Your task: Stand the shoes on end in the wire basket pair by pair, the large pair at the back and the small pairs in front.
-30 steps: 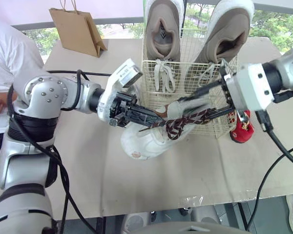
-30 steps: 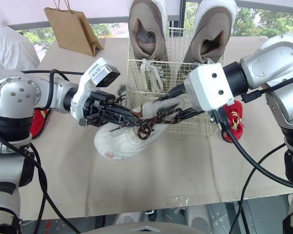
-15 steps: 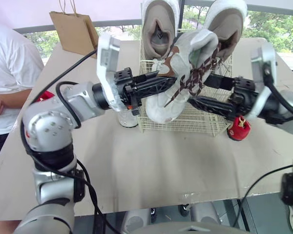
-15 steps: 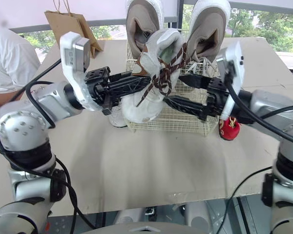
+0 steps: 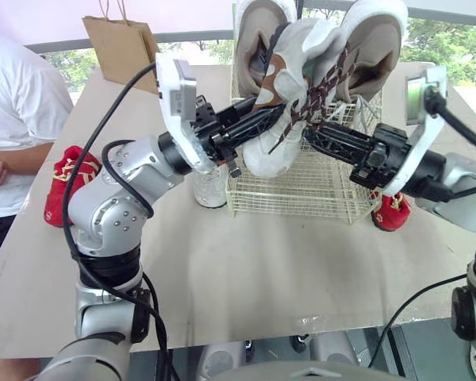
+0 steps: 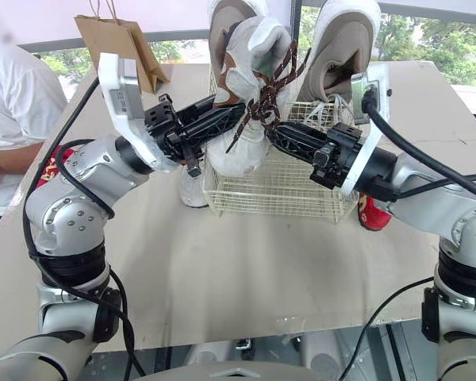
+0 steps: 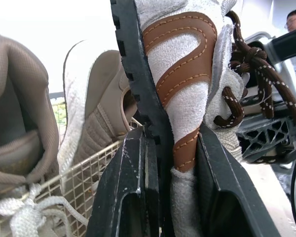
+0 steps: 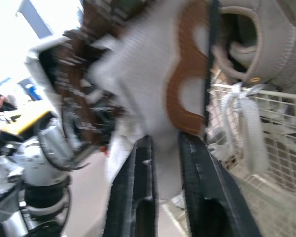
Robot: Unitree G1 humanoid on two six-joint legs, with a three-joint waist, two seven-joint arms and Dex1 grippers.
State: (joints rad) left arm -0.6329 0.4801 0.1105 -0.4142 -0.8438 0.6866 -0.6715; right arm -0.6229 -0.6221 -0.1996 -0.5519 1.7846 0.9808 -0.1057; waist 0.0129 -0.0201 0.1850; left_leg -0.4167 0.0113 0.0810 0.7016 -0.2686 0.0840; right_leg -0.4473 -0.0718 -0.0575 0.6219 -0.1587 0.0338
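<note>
Over the front of the wire basket, the left gripper (image 5: 266,119) and the right gripper (image 5: 317,135) reached in from either side. Each was clamped on the same white shoe (image 5: 263,155) with brown laces. We saw that shoe held off the table, tilted toe-down, over the front of the wire basket (image 5: 317,186). In the back of the basket a pair of big tan shoes (image 5: 378,48) stood on end, and the front part held nothing resting inside. A second white shoe (image 5: 209,184) stood on the table against the basket's left side. One small red shoe (image 5: 391,213) lay by its right side and another (image 5: 63,171) near the left edge. A paper bag (image 5: 127,48) stood at the far left corner.

A second earlier the held shoe was already in the air before the basket. Both arms had since raised it.
</note>
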